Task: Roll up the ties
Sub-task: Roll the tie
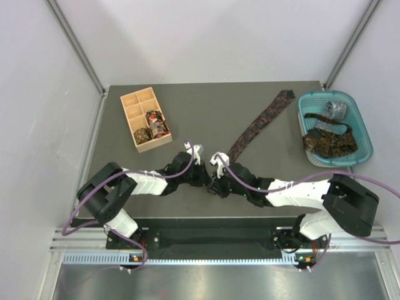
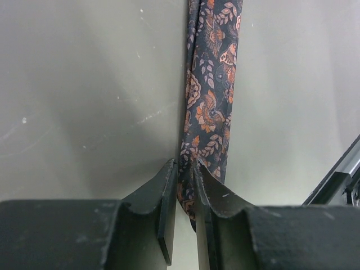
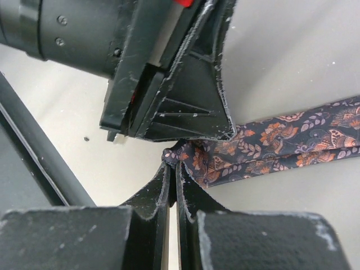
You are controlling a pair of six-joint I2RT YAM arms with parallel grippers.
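A dark paisley tie with orange leaves lies as a flat strip across the table, from the back right down to the two grippers at the front middle. My left gripper is closing on the tie's narrow end, the fabric between its jaws. My right gripper is shut on the same end, right against the left gripper's fingers. Two small rolled ties sit in the wooden box. More ties lie heaped in the teal basket.
The wooden compartment box stands at the back left, the teal basket at the back right edge. White walls enclose the table on three sides. A purple cable runs along each arm.
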